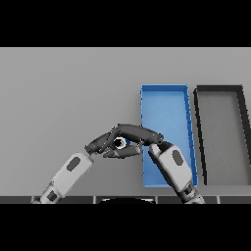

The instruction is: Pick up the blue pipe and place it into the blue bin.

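The blue pipe (125, 142) shows only as a small blue patch with a pale ring end, just left of the blue bin (166, 110). My right hand (137, 132) reaches left from over the bin's left wall. Its fingers and thumb are curled round the pipe, hiding most of it. My left hand (99, 142) comes in from the lower left and lies against the pipe's left end, fingers fairly straight. Whether the pipe rests on the table or is lifted cannot be told. The right forearm covers the bin's near right part.
A black bin (219, 89) stands right beside the blue bin on its right. Both bins are long and run away from me. Grey table (63, 88) stretches out to the left and behind the hands.
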Controlling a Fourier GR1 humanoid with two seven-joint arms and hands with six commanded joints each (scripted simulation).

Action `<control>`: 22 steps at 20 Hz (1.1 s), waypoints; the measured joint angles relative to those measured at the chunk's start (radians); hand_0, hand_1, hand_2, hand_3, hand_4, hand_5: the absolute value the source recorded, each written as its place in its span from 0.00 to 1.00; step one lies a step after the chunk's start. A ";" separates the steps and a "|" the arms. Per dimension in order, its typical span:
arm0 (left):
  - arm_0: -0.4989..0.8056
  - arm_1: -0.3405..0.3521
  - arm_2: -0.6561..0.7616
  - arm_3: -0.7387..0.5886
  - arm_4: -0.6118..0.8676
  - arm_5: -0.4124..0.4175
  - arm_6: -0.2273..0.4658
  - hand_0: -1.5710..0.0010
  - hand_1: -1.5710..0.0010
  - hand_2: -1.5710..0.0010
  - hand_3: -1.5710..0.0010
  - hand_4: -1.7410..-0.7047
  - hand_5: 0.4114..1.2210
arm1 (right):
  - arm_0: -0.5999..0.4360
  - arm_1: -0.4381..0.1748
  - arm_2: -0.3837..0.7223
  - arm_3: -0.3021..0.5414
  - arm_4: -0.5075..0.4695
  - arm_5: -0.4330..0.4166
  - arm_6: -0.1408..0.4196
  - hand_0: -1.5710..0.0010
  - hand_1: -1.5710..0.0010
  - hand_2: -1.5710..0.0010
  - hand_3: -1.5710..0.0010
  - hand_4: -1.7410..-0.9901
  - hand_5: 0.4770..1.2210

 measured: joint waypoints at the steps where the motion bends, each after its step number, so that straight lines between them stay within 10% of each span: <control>1: 0.013 0.003 -0.002 -0.008 0.001 0.002 0.002 0.93 0.95 0.94 0.98 0.87 0.42 | 0.008 0.001 -0.001 -0.008 0.003 0.004 -0.002 0.00 0.00 0.00 0.00 0.34 1.00; 9: 0.034 -0.014 0.015 -0.022 0.038 0.030 0.109 0.99 0.99 0.99 1.00 0.83 0.24 | 0.013 0.042 -0.033 0.000 0.042 0.000 -0.008 0.00 0.00 0.00 0.00 0.33 1.00; 14: 0.042 -0.005 0.010 -0.030 0.031 0.031 0.130 1.00 1.00 1.00 1.00 0.84 0.15 | -0.044 0.085 -0.101 -0.004 -0.271 -0.099 0.200 0.00 0.00 0.00 0.00 0.33 1.00; 22: 0.057 -0.004 -0.002 -0.039 0.022 0.029 0.123 1.00 1.00 1.00 1.00 0.84 0.09 | -0.374 -0.115 -0.169 0.021 -0.489 -0.310 0.195 0.00 0.00 0.00 0.00 0.33 1.00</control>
